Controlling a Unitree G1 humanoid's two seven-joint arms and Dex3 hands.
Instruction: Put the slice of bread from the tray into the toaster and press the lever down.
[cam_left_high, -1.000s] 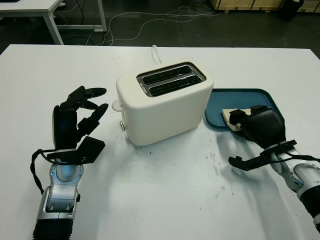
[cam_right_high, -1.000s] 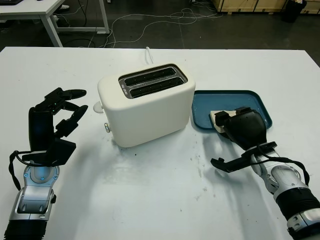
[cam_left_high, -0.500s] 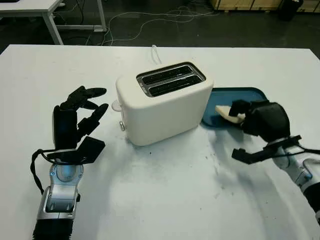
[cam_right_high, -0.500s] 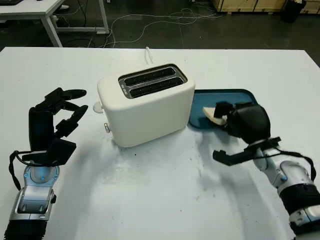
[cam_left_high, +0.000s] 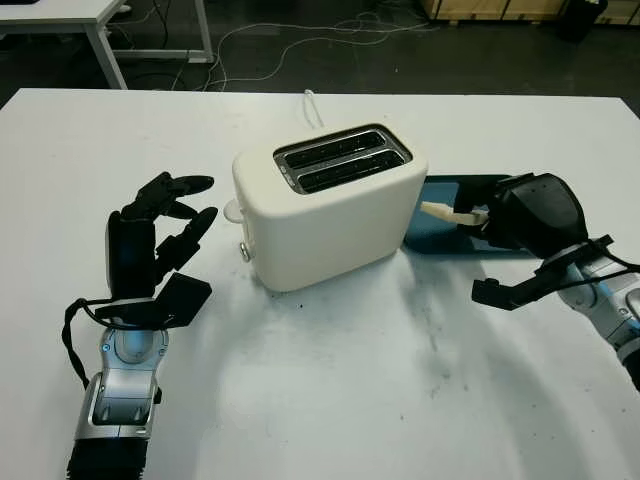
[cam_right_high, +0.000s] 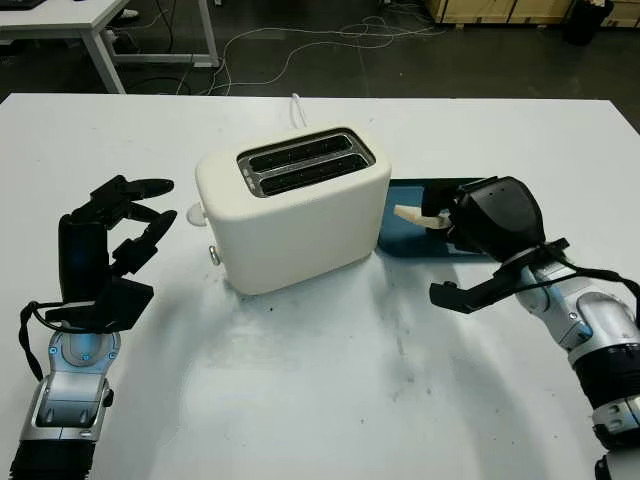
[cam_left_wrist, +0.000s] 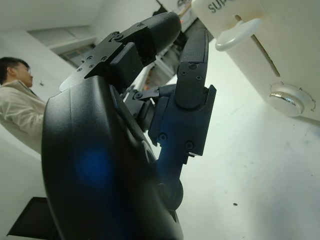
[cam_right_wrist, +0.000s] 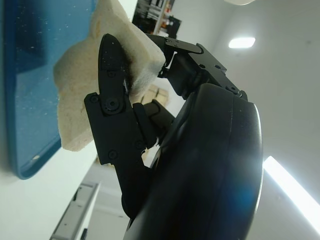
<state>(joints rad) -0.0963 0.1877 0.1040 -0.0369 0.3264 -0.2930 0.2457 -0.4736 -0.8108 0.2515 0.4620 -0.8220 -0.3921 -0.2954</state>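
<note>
1. Toaster (cam_left_high: 330, 205) slots, two long dark openings in a smooth, rounded cream shell, look unfilled to us.
2. We see the right hand (cam_left_high: 520, 212) clamped on the slice of bread (cam_left_high: 444, 212) (pale, porous), lifted above the blue tray (cam_left_high: 445, 232), tipped up on edge, long axis pointing toward the toaster.
3. We see the left hand (cam_left_high: 160, 225) open, raised beside the toaster's lever (cam_left_wrist: 235, 35).

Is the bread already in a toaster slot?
No, the right hand holds the bread above the tray, beside the toaster.
</note>
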